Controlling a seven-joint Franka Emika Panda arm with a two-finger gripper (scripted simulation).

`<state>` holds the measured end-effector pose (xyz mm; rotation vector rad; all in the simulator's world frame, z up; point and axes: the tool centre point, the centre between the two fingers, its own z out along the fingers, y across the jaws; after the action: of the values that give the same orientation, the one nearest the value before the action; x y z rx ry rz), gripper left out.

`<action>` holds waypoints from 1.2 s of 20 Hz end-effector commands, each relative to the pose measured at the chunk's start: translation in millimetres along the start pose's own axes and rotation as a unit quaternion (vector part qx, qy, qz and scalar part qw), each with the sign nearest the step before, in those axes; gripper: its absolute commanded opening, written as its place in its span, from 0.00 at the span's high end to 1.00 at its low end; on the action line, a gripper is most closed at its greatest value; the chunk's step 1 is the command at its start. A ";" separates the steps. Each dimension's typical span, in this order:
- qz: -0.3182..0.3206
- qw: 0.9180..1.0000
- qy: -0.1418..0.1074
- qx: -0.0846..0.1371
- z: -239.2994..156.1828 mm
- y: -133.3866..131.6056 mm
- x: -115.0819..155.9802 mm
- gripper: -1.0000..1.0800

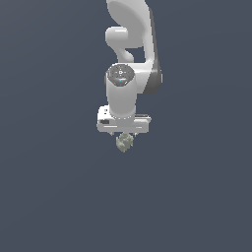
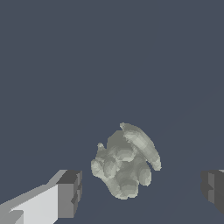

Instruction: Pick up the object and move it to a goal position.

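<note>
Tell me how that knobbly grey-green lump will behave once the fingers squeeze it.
The lump looks rock-like, so probably stiff. Its rounded bumps give uneven contact, so it may twist or slip. The open gripper has a finger on either side of it.

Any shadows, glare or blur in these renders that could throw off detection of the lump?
Exterior view: flat even light, no cast shadow under the arm, no glare; the lump is small and coarse, partly hidden by the gripper. Wrist view: sharp, no blur; the lump has soft shading across its bumps, no ground shadow, and a finger is cut off by the frame edge.
</note>
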<state>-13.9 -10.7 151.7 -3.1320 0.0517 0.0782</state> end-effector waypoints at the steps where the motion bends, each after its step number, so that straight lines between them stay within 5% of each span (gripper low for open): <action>1: 0.000 1.000 0.000 0.000 0.0 0.0 0.0 0.04; 14: -0.005 1.000 -0.016 0.008 2.5 1.0 -10.5 0.04; 24: 0.047 0.999 -0.011 0.006 4.8 0.0 -11.6 0.04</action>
<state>-25.5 -10.5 147.9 -3.1158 0.1636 0.1161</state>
